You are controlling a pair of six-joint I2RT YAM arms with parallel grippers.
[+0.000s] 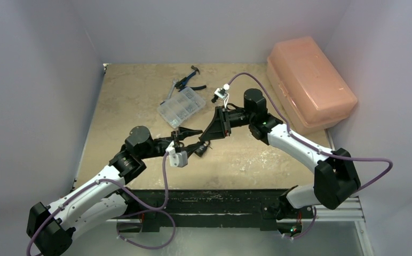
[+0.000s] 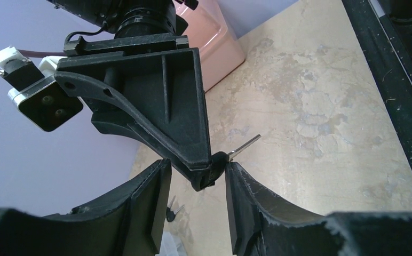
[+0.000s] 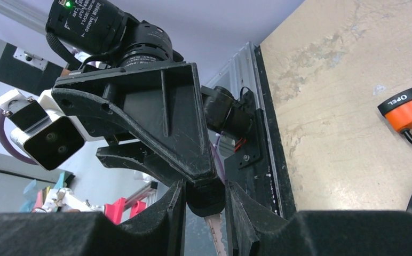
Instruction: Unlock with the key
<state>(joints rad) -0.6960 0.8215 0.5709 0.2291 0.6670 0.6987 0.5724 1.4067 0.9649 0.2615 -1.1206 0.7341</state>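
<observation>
The key's black head [image 3: 206, 198] is pinched between the fingertips of my right gripper [image 3: 204, 192], with its metal blade [image 3: 215, 237] pointing out past them. In the left wrist view the blade [image 2: 245, 145] sticks out of the right gripper's tip [image 2: 206, 173]. My left gripper [image 2: 196, 168] is open, its jaws standing either side of that tip; one finger [image 2: 241, 202] touches the key's head and the other stands off. Both grippers [image 1: 193, 141] meet above the table's middle. The orange padlock [image 3: 404, 112] lies on the table, apart from both.
A pink lidded box [image 1: 310, 80] stands at the back right. A clear parts organiser [image 1: 181, 106] and blue-handled pliers [image 1: 188, 82] lie behind the grippers. Spare keys [image 2: 172, 212] lie on the tabletop below my left gripper. A black rail [image 1: 220, 197] runs along the near edge.
</observation>
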